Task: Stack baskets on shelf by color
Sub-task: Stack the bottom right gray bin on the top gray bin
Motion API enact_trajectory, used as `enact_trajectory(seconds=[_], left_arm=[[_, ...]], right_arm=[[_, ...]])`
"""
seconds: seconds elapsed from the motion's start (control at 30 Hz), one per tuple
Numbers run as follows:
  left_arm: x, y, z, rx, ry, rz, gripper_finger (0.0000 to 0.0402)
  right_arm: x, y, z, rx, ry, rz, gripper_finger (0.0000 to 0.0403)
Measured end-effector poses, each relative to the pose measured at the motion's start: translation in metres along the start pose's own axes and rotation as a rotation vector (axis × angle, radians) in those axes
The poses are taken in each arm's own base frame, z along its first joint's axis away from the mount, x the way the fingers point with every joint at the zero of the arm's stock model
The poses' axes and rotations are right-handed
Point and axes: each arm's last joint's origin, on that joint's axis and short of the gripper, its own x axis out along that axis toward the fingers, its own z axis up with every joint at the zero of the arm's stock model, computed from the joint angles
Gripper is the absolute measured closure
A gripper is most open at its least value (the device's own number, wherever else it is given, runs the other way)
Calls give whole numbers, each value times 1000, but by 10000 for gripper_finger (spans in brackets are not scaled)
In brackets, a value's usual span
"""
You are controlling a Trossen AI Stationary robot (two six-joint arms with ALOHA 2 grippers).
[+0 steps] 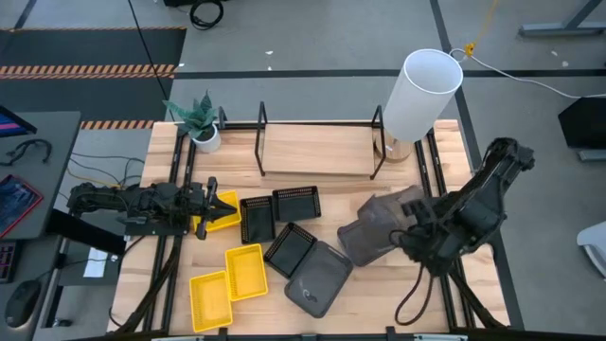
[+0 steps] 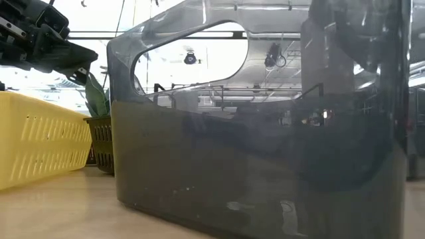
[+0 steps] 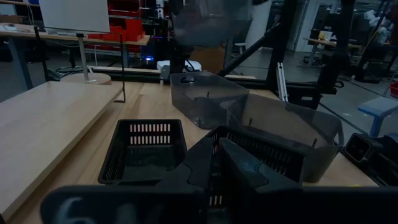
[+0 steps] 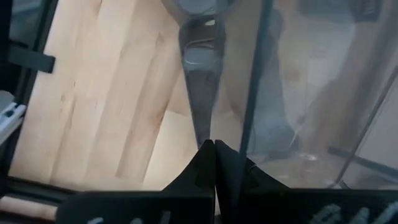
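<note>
My right gripper is shut on a dark grey basket over the table's right half, above a second grey basket. A third grey basket rests flat near the near edge and fills the low view. My left gripper, shut, hovers at the left over one yellow basket. Two more yellow baskets lie near the front. Three black baskets sit mid-table. The shelf stands along the far edge. My right gripper pinches the grey basket's thin translucent wall at its rim, one finger on each side. The wall runs edge-on away from the fingertips. The basket looks lifted and tilted over the grey basket below it; where its lower edge ends I cannot tell.
A white lamp stands at the shelf's right end and a small potted plant at its left end. Black frame rails run along both table sides. Bare wood shows in front of the shelf and at the near right corner.
</note>
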Motion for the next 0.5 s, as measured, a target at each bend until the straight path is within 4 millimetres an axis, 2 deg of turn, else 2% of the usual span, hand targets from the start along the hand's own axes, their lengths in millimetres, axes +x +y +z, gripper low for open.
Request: enact_trajectory(seconds=[0.3,0.5], left_arm=[[0,0,0,0,0,0,370],[0,0,0,0,0,1,368]], right_arm=[[43,17,29,-36,107,-57,399],[69,25,39,-70,191,-84,398]])
